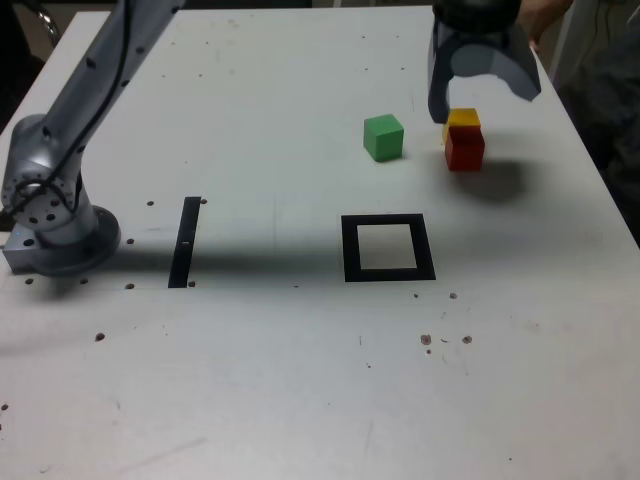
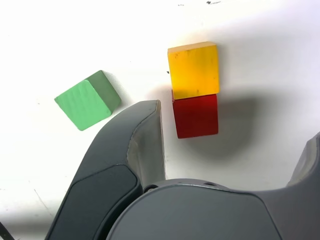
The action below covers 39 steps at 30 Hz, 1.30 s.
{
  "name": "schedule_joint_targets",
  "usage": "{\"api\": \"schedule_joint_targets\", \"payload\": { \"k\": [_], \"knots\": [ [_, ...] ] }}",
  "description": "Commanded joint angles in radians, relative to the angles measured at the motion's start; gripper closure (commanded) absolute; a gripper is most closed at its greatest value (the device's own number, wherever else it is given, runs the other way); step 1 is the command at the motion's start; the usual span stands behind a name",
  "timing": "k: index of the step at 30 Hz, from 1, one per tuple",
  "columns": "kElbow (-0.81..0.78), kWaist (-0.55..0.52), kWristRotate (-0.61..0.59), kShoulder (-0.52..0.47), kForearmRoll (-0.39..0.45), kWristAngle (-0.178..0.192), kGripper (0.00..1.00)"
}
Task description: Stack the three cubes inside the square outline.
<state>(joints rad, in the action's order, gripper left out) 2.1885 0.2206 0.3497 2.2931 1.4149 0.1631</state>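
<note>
While my arm (image 1: 103, 95) reaches across the white table (image 1: 250, 370), my gripper (image 1: 487, 107) hangs near the yellow and red cubes with its jaws spread wide, released and holding nothing. Between my fingertips and a little beyond them, the wrist view shows bare tabletop and part of a soft shadow, with the red cube (image 2: 196, 116) closer to one finger (image 2: 147, 145) than to the other. The yellow cube (image 2: 195, 71) sits right against the red one as far as I can see, their edges meeting in the wrist view, and in the exterior view the red cube is the nearer of the two to the camera. My green cube (image 1: 383, 138) stands apart from that pair, over toward the exterior view's left, and is turned at a different angle in the wrist view. All three cubes lie outside the square outline (image 1: 427, 247), whose white centre has no cube in it; in the exterior view it is lower than they are, below the green one. Farther toward the exterior view's left I see a straight black strip (image 1: 185, 243), then my own base (image 1: 75, 245), and at the far edge of the table, toward the exterior view's right, part of a person's hand (image 1: 541, 16) shows beside my gripper
</note>
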Motion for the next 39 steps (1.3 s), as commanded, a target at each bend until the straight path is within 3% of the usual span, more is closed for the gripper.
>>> {"api": "schedule_joint_targets", "payload": {
  "k": [1,17,39],
  "knots": [
    [0.002,-0.013,-0.004,-0.015,0.005,0.005,0.02],
    [-0.087,-0.032,-0.102,0.019,0.053,-0.027,0.05],
    [0.018,-0.031,-0.113,0.124,0.055,-0.046,0.09]
  ]
}}
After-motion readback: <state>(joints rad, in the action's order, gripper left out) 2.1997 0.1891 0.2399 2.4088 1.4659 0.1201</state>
